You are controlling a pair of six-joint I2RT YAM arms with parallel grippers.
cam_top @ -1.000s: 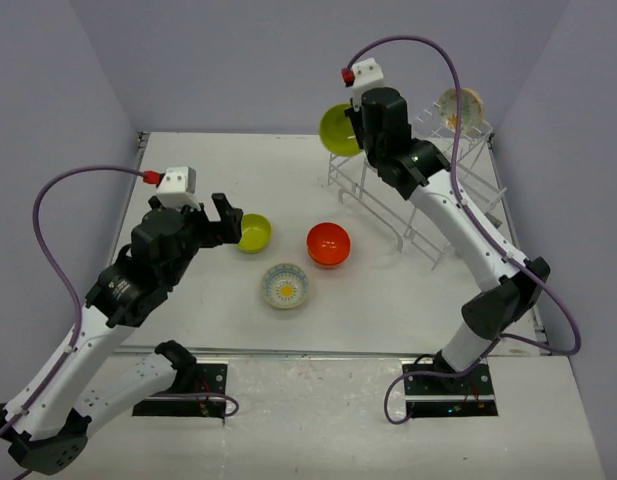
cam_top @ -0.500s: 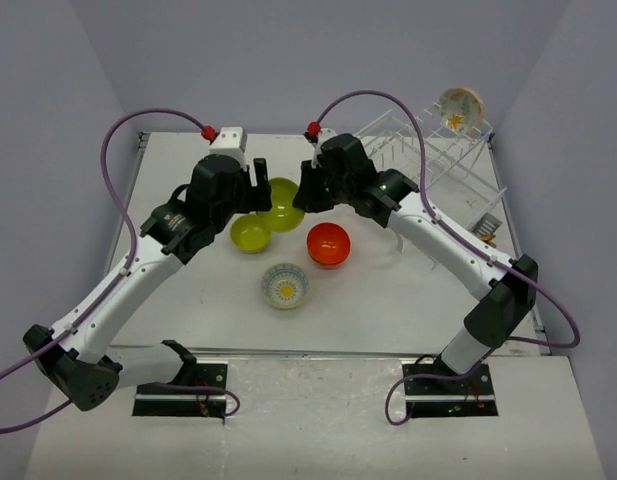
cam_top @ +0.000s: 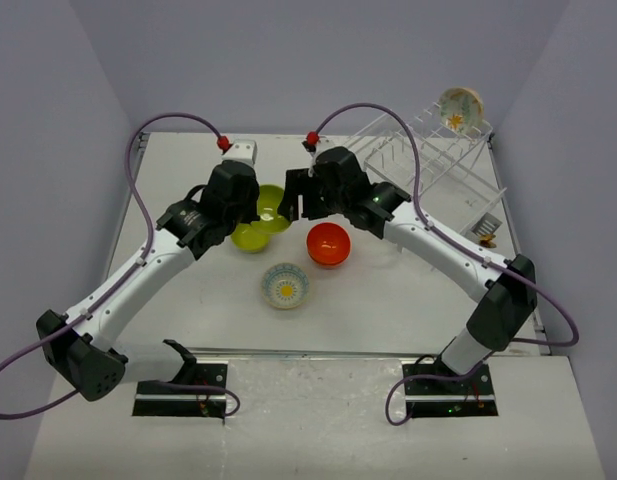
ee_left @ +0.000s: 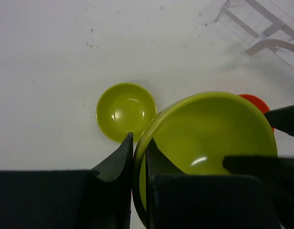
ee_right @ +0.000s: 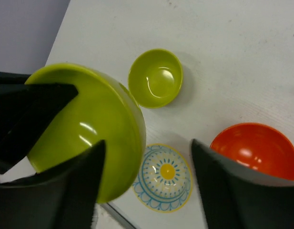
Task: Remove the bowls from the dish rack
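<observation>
Just beside the held bowl [ee_left: 208,133] lies a smaller green bowl [ee_left: 125,112].

White table [cam_top: 408,300] with a small yellow-green bowl [cam_top: 246,238], an orange-red bowl [cam_top: 328,244], a flower-patterned bowl [cam_top: 286,286] and a wire dish rack [cam_top: 448,160]

The big bowl [ee_left: 208,138] is yellow-green, and so is the small bowl [ee_left: 126,111]. The third bowl [cam_top: 328,243] is orange-red. The flower bowl [ee_right: 166,177] is cream with blue rings and a yellow flower inside. The dish rack [cam_top: 438,150] is white. The bench [cam_top: 218,300] is white too.
</observation>
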